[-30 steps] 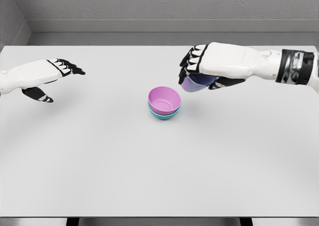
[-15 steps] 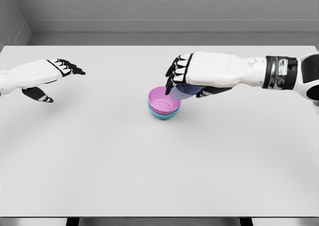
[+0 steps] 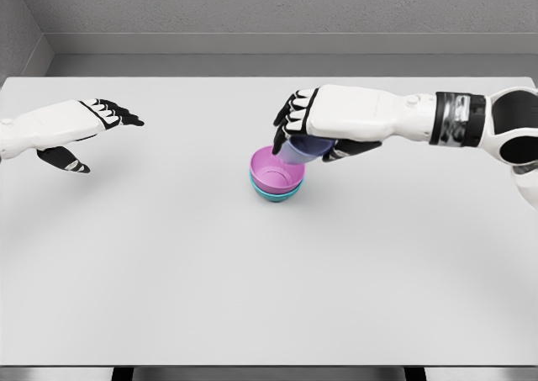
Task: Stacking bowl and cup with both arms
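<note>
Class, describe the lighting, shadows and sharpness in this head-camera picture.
Head view: soft, even light, no glare on the table; only faint shadow under the bowls; right hand and cup sharp, no motion blur; left hand equally crisp.

We are looking at a bare simulated test space, not a lived-in room. A wide, plain white table (image 3: 168, 263) fills almost the whole view, and its flat, unmarked top has the even shading of a render. Behind it rises a grey, faintly textured wall (image 3: 277, 7), with a second grey wall (image 3: 21, 40) meeting it at the left corner. We see no furniture, windows or household fittings to mark it as anything else.
</note>
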You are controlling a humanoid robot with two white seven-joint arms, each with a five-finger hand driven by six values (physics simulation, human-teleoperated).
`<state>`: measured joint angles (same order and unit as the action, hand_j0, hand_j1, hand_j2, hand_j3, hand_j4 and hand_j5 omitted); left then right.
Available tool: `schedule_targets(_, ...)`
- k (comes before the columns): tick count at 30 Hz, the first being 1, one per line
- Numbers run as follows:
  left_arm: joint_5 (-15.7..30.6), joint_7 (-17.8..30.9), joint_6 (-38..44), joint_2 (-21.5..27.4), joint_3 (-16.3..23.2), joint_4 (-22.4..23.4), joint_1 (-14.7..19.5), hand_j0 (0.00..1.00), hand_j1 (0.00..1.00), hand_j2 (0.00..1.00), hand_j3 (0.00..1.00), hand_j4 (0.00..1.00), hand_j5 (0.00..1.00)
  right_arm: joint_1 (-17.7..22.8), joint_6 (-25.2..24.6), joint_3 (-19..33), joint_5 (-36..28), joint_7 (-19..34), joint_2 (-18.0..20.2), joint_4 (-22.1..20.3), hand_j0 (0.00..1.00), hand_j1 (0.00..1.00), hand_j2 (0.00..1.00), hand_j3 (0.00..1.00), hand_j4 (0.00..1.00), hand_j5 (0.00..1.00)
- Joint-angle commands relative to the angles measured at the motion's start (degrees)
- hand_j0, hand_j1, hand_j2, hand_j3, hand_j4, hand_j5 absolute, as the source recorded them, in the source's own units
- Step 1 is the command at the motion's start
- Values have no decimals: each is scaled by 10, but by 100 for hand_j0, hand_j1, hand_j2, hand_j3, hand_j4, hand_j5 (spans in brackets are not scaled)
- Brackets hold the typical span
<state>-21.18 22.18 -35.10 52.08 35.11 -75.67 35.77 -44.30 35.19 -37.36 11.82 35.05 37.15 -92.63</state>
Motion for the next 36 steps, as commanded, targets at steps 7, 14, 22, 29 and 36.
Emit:
schedule_targets(7,3,0,1,1,0,0,0,100,100,100,100,100,100,-4,-2,-25,-4,0,-16,14,66,66,66,66,66,66)
schedule_targets(14,3,0,1,1,0,1,0,100,100,100,100,100,100,-3,-2,-32,-4,0,-15,15,67,67,67,67,67,67)
schedule_targets(22,3,0,1,1,0,1,0,100,100,100,100,100,100,-3,-2,-42,-4,0,-22,23,68,68,68,68,68,68)
schedule_targets(29,3,0,1,0,0,1,0,100,100,100,100,100,100,-7,-2,-48,-4,0,-29,39,68,68,68,68,68,68)
schedule_targets(36,3,0,1,0,0,1,0,100,100,100,100,100,100,-7,-2,-53,-3,0,-29,49,72,72,72,72,72,72)
